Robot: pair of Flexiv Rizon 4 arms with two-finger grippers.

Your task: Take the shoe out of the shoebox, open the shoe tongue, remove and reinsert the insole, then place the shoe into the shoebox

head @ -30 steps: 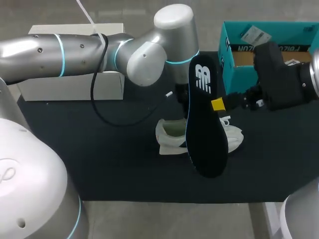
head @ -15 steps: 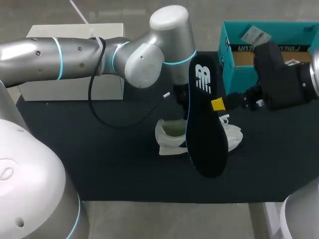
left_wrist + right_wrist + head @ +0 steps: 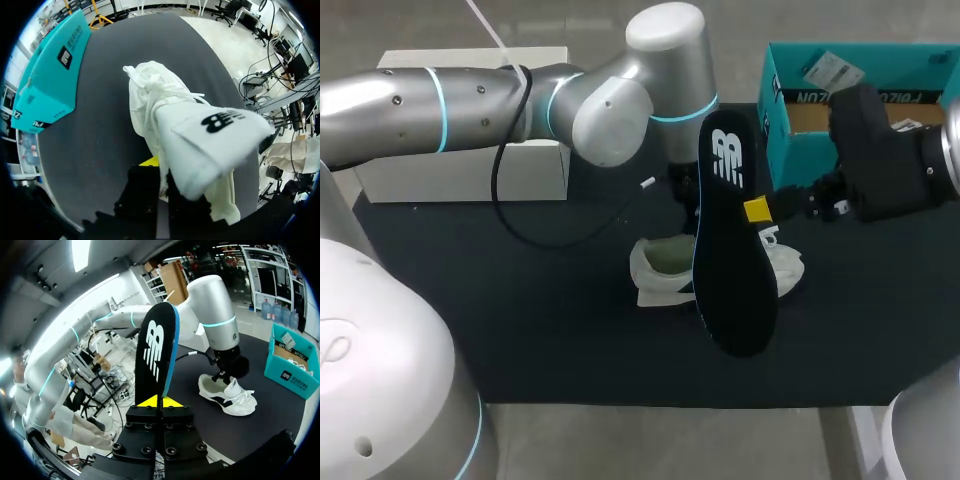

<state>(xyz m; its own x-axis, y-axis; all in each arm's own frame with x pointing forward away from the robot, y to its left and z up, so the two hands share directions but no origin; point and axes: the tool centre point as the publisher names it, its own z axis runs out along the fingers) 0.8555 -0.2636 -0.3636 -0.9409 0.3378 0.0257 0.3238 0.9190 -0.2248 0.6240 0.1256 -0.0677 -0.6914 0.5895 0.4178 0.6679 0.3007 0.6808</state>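
Both grippers pinch: your right gripper (image 3: 160, 401) the removed insole (image 3: 732, 250), your left gripper (image 3: 161, 167) the tongue (image 3: 215, 135) of the shoe (image 3: 660, 268); reinserting likely comes next

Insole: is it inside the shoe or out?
Out. The right gripper holds the black insole upright in the air, apart from the white shoe on the table.

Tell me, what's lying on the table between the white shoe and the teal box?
Nothing: the right wrist view shows only bare black mat between the white shoe and the teal box. The left wrist view agrees.
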